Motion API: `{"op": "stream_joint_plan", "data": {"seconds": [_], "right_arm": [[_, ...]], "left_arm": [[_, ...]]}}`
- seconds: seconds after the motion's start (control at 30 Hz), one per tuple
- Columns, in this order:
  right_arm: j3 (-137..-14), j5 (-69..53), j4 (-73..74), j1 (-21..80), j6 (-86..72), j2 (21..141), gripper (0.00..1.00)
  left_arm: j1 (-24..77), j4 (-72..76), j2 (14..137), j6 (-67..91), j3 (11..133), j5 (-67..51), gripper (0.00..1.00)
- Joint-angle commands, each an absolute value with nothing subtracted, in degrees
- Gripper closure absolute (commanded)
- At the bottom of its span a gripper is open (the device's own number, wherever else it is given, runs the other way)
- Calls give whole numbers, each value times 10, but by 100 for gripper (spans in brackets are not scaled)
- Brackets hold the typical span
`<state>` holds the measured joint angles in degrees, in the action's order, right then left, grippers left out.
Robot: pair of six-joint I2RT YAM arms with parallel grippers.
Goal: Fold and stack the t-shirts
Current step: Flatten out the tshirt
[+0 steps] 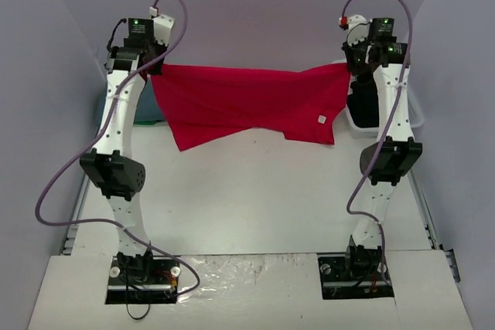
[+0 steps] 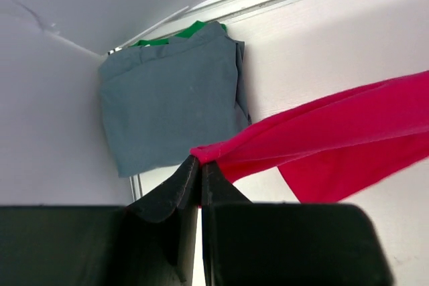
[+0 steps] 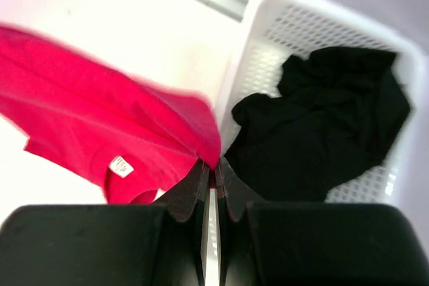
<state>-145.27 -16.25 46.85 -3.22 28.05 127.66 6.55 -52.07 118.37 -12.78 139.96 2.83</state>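
— Left gripper [image 2: 200,162] and right gripper [image 3: 214,164] each pinch one end of the upper edge of our bright red cloth t-shirt [image 1: 247,102]. It hangs spread between them along the far edge of the white table [image 1: 255,199]. What could go wrong from here?

— We think slipping comes first. Each hold takes only a small bunch of cloth, so if we pull the arms wider, an end may slide out and the shirt will drop in a heap. Its small white neck label [image 1: 322,119] sits low on the right, so the cloth hangs unevenly. Laid down like this, it may give us a crooked fold.

— And the neighbours?

— Our folded slate blue-grey t-shirt [image 2: 171,95] lies in the far left corner, on something green [image 2: 191,30], and a swinging hem could drag it. The crumpled black t-shirt [image 3: 328,132] sits in the white slatted plastic basket [image 3: 281,31] at the far right corner, just beside our right hold. The red cloth could snag there.

— How do the jaws stand?

— On the left they are pressed together on a red bunch, with no gap showing. On the right it is the same: they nip the red cloth at the tips. We see neither gripper touching anything else.
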Motion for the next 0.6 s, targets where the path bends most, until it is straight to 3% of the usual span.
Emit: {"op": "stream_joint_plan", "data": {"seconds": [0.0,0.17,0.3,0.43,0.57], "right_arm": [[-1445,-141,435,-29,245,1155,100],[-1328,-133,436,-27,222,1025,100],[-1164,-115,439,-28,216,893,100],[-1125,-95,439,-36,192,817,100],[-1157,-94,437,-47,157,795,100]], "left_arm": [[63,-479,1063,-96,1372,40,98],[65,-490,943,-82,1236,20,98],[63,-507,860,-77,1087,3,98],[56,-532,794,-101,1028,-24,98],[44,-557,766,-107,1043,-67,98]]}}
